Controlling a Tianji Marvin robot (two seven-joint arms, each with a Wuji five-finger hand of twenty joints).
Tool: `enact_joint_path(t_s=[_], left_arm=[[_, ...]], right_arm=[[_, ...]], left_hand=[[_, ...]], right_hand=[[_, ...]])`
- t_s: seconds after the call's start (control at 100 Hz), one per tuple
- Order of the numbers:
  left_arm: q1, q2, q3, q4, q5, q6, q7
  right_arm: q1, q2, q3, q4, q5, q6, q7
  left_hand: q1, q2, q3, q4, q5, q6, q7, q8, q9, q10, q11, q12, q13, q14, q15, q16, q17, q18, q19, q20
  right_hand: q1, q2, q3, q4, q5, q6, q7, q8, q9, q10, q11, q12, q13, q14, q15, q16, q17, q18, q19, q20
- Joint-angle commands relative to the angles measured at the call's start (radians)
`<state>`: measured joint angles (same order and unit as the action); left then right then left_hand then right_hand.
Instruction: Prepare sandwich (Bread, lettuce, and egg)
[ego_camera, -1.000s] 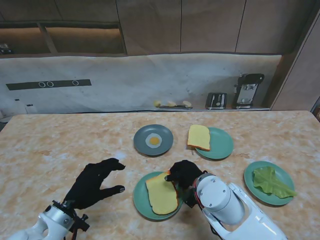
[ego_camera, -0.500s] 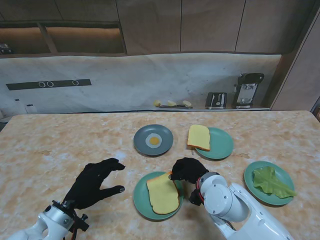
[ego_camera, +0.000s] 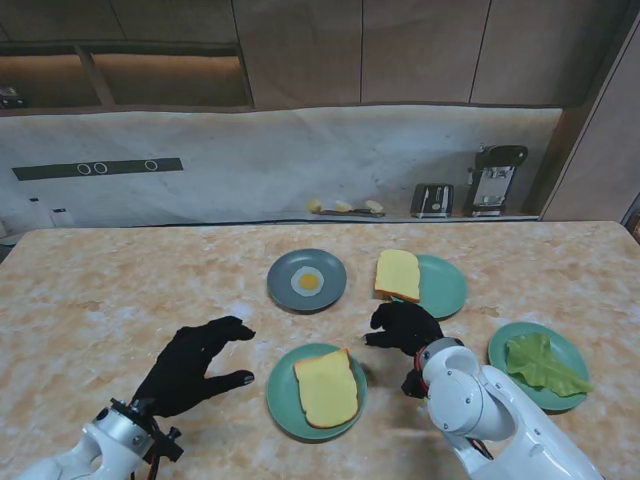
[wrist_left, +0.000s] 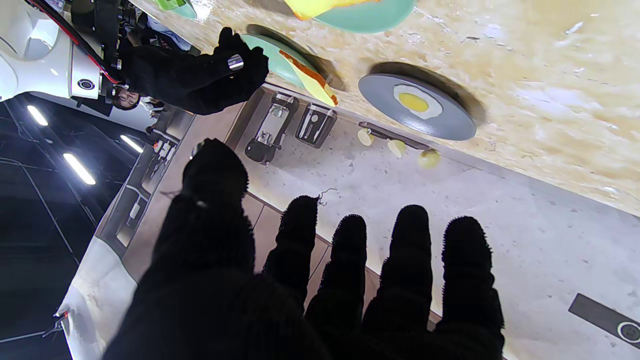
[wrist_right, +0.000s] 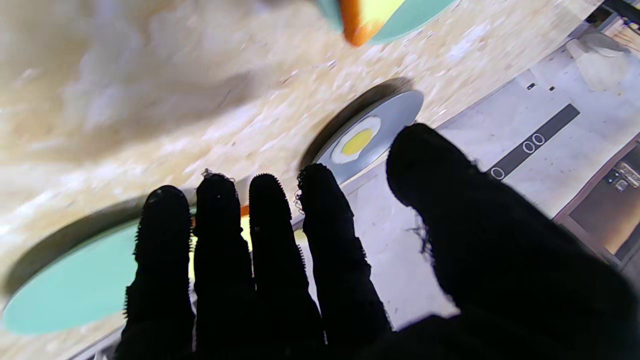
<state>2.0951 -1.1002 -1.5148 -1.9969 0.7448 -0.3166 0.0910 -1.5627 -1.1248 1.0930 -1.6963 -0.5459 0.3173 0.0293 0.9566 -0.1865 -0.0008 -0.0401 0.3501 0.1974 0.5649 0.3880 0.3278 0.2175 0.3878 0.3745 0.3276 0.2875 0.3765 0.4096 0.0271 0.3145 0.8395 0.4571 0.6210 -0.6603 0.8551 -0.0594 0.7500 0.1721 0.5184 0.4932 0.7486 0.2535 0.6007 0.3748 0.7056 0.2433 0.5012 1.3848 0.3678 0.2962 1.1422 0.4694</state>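
One bread slice (ego_camera: 325, 388) lies flat on the nearest green plate (ego_camera: 283, 408). A second slice (ego_camera: 397, 273) rests on the green plate (ego_camera: 445, 288) farther away. The fried egg (ego_camera: 308, 282) sits on a grey plate (ego_camera: 281, 281), also seen as the egg (wrist_left: 414, 102) and egg (wrist_right: 356, 142) in the wrist views. Lettuce (ego_camera: 542, 364) lies on a green plate (ego_camera: 505, 340) at the right. My right hand (ego_camera: 405, 327) hovers open between the two bread plates, holding nothing. My left hand (ego_camera: 190, 366) hovers open above the table, left of the nearest plate.
Along the back wall stand a black toaster (ego_camera: 433, 201) and a coffee machine (ego_camera: 495, 180), with small yellow pieces on a rack (ego_camera: 344, 209). The marble table (ego_camera: 110, 290) stretches wide on the left.
My right hand has let go of the bread slice on the nearest plate and moved away to the right and farther from me. The slice now lies flat. The left hand has not moved.
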Motion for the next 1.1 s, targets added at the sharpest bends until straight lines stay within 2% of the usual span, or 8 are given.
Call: enact_joint_path(t_s=[0.0,0.39,0.84,1.01,1.09], left_arm=[[0.001,0.000,0.005,-0.002,-0.002,0.003,-0.020],[-0.016,0.004,0.026,-0.003,-0.015,0.001,-0.046],[-0.035,0.008,0.050,0.001,-0.023,0.008,-0.064],[-0.038,0.009,0.056,0.000,-0.025,0.013,-0.069],[-0.040,0.009,0.060,0.001,-0.026,0.015,-0.070]], right_arm=[[-0.029,0.009,0.024,-0.016,-0.007,-0.009,0.007],[-0.172,0.036,0.233,-0.086,-0.242,-0.070,0.023],[-0.254,0.051,0.367,-0.064,-0.475,-0.093,0.012],[-0.273,0.051,0.397,-0.048,-0.501,-0.069,0.001],[-0.277,0.052,0.407,-0.039,-0.507,-0.050,0.009]], left_hand=[[-0.018,0.030,-0.018,0.017,0.020,-0.015,-0.019,0.012,0.005,-0.011,-0.012,-0.002,-0.008,-0.005,-0.002,0.007,-0.006,0.005,0.005,0.018],[-0.017,0.029,-0.017,0.016,0.021,-0.017,-0.020,0.011,0.006,-0.011,-0.012,-0.001,-0.008,-0.005,-0.003,0.007,-0.006,0.005,0.005,0.018],[-0.016,0.029,-0.017,0.017,0.022,-0.017,-0.020,0.011,0.007,-0.010,-0.013,-0.002,-0.008,-0.004,-0.004,0.007,-0.007,0.006,0.004,0.018],[-0.017,0.030,-0.017,0.016,0.021,-0.019,-0.021,0.011,0.006,-0.011,-0.013,-0.002,-0.007,-0.005,-0.003,0.007,-0.006,0.006,0.003,0.017],[-0.017,0.030,-0.017,0.017,0.021,-0.017,-0.020,0.011,0.006,-0.010,-0.014,-0.002,-0.007,-0.005,-0.003,0.007,-0.006,0.006,0.003,0.018]], right_hand=[[-0.024,0.002,-0.007,0.022,-0.020,-0.018,-0.010,0.011,-0.039,-0.027,-0.001,-0.004,-0.015,-0.016,-0.002,-0.018,-0.018,-0.014,-0.010,0.011],[-0.032,-0.024,-0.016,0.022,-0.057,-0.020,-0.056,-0.009,-0.100,-0.048,-0.024,-0.008,-0.115,-0.049,-0.037,-0.039,-0.108,-0.033,-0.059,0.014],[-0.044,-0.027,-0.035,0.022,-0.167,-0.020,-0.150,-0.065,-0.254,-0.064,-0.062,-0.021,-0.282,-0.091,-0.086,-0.077,-0.245,-0.070,-0.140,0.011],[-0.052,-0.031,-0.039,0.022,-0.216,-0.025,-0.177,-0.091,-0.311,-0.071,-0.085,-0.040,-0.333,-0.097,-0.115,-0.108,-0.281,-0.088,-0.189,-0.002],[-0.062,-0.031,-0.048,0.021,-0.261,-0.039,-0.207,-0.129,-0.338,-0.063,-0.156,-0.104,-0.342,-0.069,-0.194,-0.183,-0.282,-0.097,-0.259,-0.044]])
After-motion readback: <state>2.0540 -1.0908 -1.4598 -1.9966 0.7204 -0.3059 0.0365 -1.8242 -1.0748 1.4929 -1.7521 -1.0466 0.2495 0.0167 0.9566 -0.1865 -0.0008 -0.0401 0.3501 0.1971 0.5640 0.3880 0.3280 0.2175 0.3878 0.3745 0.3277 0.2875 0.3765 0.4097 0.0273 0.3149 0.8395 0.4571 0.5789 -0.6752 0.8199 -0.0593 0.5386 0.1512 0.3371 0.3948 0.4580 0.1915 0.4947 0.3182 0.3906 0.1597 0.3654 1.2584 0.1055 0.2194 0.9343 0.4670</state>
